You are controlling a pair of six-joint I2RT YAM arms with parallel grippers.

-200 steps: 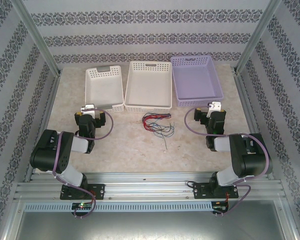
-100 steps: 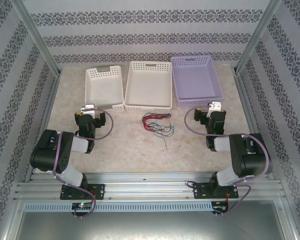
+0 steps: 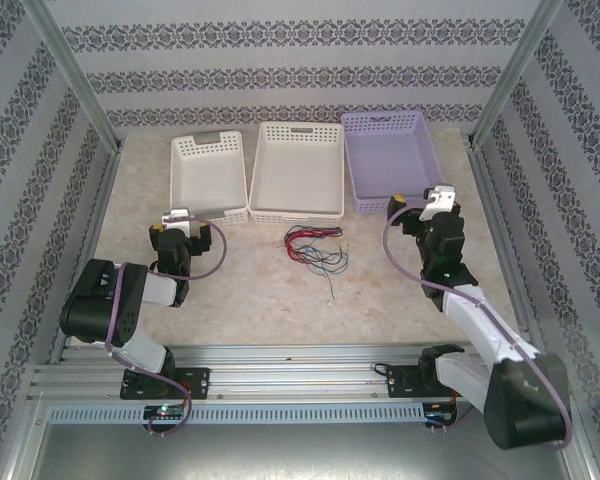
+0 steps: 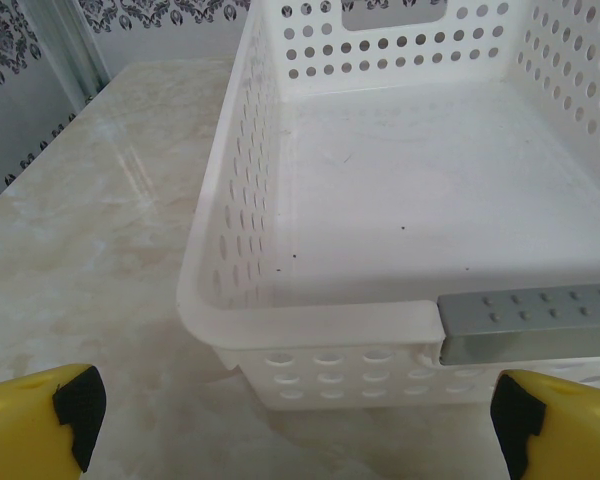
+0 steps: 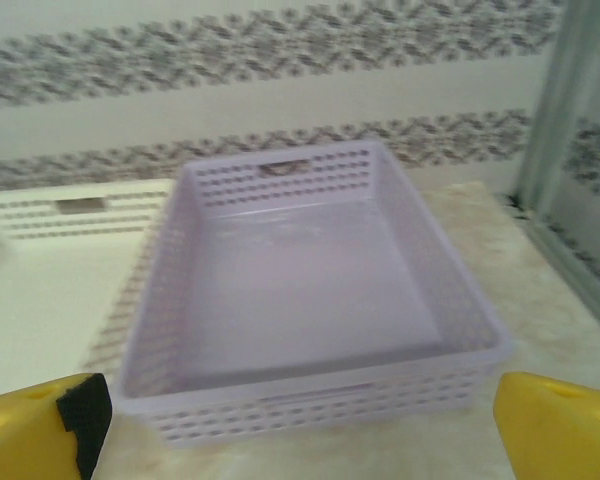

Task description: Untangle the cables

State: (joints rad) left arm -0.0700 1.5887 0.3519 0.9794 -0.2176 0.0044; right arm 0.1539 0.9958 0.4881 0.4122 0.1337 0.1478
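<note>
The cables (image 3: 315, 247) lie in a loose tangle of thin red, dark and blue strands at the middle of the table, with one dark strand trailing toward the near side. My left gripper (image 3: 175, 215) rests low at the left, well away from them, open and empty. In the left wrist view its yellow fingertips (image 4: 75, 405) stand far apart in front of a white basket's corner (image 4: 310, 322). My right gripper (image 3: 440, 195) is raised at the right, open and empty, facing the purple basket (image 5: 310, 400).
Three baskets line the back: a white one (image 3: 220, 214) at the left, a white one (image 3: 295, 214) in the middle and a purple one (image 3: 380, 203) at the right. Metal frame posts and patterned walls bound the table. Bare tabletop surrounds the cables.
My right arm has unfolded and lifted, carrying its gripper up and forward toward the purple basket's near right corner. The left arm and the cables have not moved.
</note>
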